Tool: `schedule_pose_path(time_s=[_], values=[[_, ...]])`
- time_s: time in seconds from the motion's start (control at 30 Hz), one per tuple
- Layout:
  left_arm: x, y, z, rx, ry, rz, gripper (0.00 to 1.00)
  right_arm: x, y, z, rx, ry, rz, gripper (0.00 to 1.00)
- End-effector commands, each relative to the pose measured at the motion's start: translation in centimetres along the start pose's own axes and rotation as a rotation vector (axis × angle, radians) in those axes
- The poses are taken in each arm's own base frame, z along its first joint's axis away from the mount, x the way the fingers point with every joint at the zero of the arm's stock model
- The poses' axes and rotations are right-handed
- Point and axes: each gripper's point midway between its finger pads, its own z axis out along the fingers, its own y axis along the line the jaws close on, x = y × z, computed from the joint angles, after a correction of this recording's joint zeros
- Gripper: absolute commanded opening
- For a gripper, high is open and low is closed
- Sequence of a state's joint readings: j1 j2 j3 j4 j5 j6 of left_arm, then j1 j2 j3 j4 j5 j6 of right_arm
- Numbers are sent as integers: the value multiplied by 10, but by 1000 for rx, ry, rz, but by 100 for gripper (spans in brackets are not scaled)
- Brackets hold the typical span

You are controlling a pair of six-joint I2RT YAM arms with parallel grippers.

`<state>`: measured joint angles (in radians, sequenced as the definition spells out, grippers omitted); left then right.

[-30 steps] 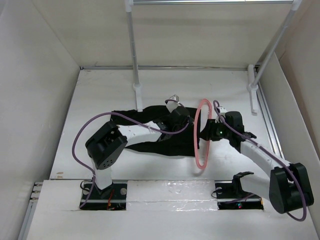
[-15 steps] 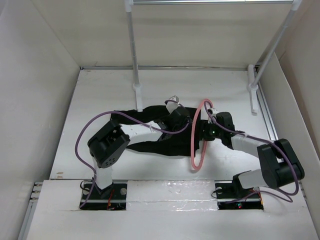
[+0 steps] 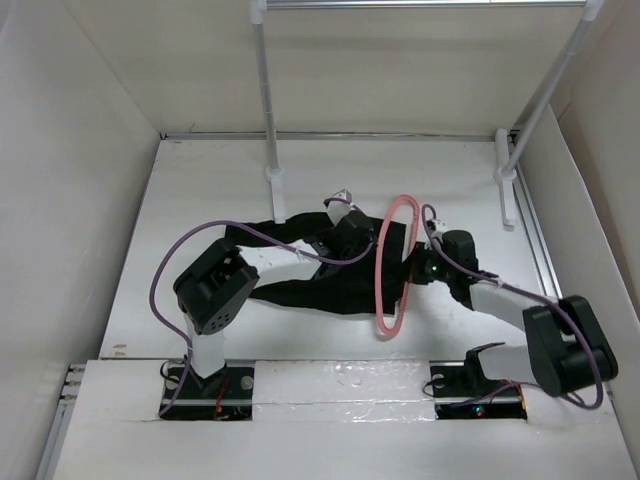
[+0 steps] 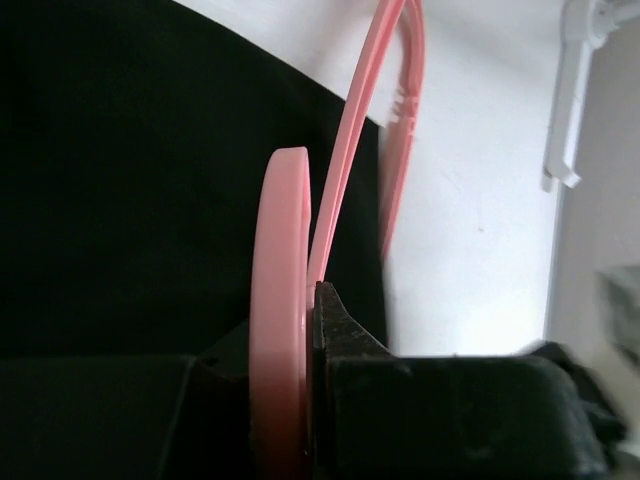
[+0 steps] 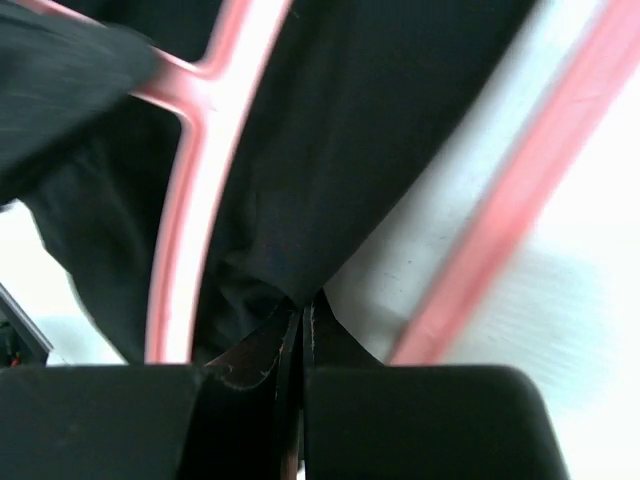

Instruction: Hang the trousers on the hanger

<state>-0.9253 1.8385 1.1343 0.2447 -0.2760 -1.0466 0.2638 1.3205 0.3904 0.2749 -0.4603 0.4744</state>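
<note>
The black trousers (image 3: 295,290) lie crumpled across the middle of the table. The pale-pink hanger (image 3: 379,270) stands on edge over their right end, and black cloth shows inside its loop. My left gripper (image 3: 360,232) reaches over the trousers and is shut on the hanger's thick pink bar (image 4: 280,300), pinched between its jaws (image 4: 308,300), with the trousers (image 4: 130,180) dark behind. My right gripper (image 3: 424,268) is just right of the hanger, shut on a fold of the trousers (image 5: 330,150) at its tips (image 5: 302,305). The hanger's bars (image 5: 190,230) cross in front of it.
Two white rack poles (image 3: 267,100) (image 3: 545,95) rise at the back, their feet (image 3: 276,195) (image 3: 506,180) on the table. White walls close in left, right and behind. A purple cable (image 3: 190,245) loops off the left arm.
My right gripper has closed on the trousers' cloth beside the hanger. The hanger has shifted slightly left and the right arm's elbow has swung lower. The left gripper stays clamped on the hanger.
</note>
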Motion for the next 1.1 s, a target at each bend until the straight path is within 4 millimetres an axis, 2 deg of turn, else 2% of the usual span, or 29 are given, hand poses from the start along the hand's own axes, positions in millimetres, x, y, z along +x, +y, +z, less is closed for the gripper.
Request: schedule_pose_path(time_s=[0.0, 0.07, 0.1, 0.2, 0.33, 0.43, 0.47, 0.57, 0.77, 0.87, 0.93, 1.07], values=[[-12, 31, -10, -89, -24, 77, 0, -38, 8, -21, 6, -85, -81, 0], [-14, 41, -12, -111, -25, 95, 0, -50, 11, -33, 7, -120, -103, 0], [-18, 49, -13, -125, -32, 97, 0, -49, 10, -38, 9, -112, -107, 0], [-25, 66, -15, -164, -42, 124, 0, -58, 1, -55, 36, -146, -117, 0], [-37, 86, -27, -220, -66, 176, 0, -53, -24, -70, 95, -136, -102, 0], [-49, 93, -41, -233, -97, 188, 0, -50, -43, -77, 129, -129, -87, 0], [-59, 98, -43, -246, -115, 177, 0, -51, -51, -81, 151, -131, -76, 0], [-71, 105, -53, -264, -139, 167, 0, -48, -62, -85, 163, -125, -72, 0], [-80, 96, -62, -243, -158, 177, 0, -44, -75, -81, 181, -94, -64, 0], [-84, 83, -64, -198, -161, 172, 0, -44, -74, -77, 158, -88, -60, 0], [-81, 64, -68, -166, -169, 190, 0, -41, -77, -76, 162, -80, -53, 0], [-92, 55, -68, -205, -205, 200, 0, -38, -84, -74, 183, -65, -51, 0]])
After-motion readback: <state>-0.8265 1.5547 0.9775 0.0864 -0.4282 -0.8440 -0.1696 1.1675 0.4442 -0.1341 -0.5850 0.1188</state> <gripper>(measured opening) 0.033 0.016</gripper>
